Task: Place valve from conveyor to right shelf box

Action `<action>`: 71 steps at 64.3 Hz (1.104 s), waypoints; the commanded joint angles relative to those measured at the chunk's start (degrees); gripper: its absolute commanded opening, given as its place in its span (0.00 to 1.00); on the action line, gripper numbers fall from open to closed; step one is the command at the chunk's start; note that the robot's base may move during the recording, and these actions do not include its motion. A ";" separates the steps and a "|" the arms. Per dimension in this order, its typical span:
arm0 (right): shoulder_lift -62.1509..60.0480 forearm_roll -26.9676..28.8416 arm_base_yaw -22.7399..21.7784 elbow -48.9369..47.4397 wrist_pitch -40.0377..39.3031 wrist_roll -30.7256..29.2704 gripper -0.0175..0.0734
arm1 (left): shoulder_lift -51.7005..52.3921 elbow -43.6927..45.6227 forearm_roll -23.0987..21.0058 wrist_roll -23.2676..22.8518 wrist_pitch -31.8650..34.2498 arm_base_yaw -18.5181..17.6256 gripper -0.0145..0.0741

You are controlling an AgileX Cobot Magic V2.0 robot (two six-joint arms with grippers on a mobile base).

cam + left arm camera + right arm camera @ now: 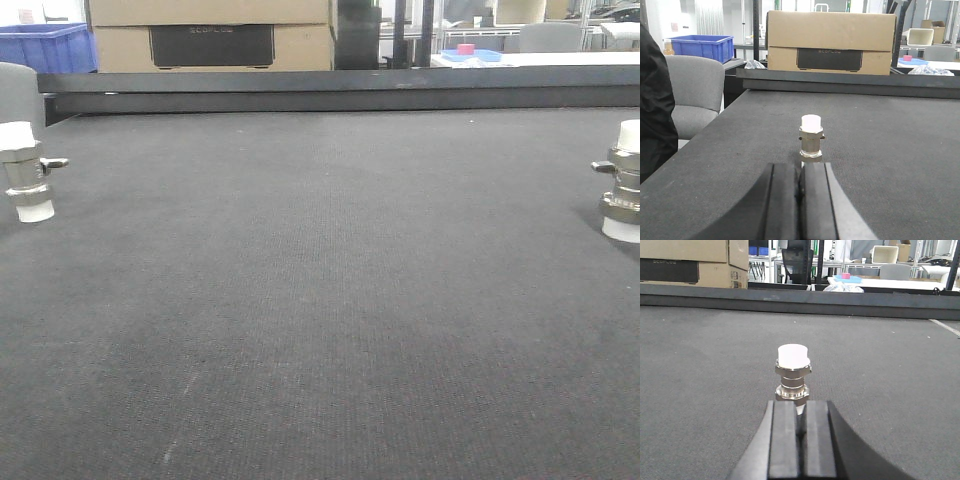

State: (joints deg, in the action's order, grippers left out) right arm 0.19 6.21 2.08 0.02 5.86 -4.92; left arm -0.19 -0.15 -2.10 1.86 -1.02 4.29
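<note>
Two metal valves with white caps stand upright on the dark grey conveyor (320, 300), one at the far left (27, 170) and one at the far right (624, 182). In the left wrist view a valve (811, 137) stands just beyond my left gripper (800, 167), which is shut with nothing in it. In the right wrist view a valve (793, 372) stands right at the tips of my right gripper (800, 407), which is also shut and holds nothing. Neither gripper shows in the front view. The right shelf box is out of view.
The black side rail (340, 90) runs along the belt's far edge. Behind it sit a cardboard box (210, 35), a blue crate (45, 45) and a white table with a blue tray (470, 52). A grey chair (692, 90) and a dark-clothed figure (655, 100) are left of the belt.
</note>
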 commanded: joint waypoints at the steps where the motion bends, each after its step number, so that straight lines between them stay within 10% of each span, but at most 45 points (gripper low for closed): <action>1: -0.19 -0.09 -0.05 -0.02 -1.23 -0.10 0.01 | 0.19 0.15 -0.32 0.14 1.02 0.07 0.04; 71: -0.19 -0.09 -0.02 -1.81 -10.55 -0.10 0.01 | 0.19 3.48 -0.43 0.14 8.40 0.07 0.04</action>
State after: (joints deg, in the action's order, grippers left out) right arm 0.19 6.21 2.08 -0.10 -2.50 -4.92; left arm -0.19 0.38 -2.20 1.86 6.69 4.29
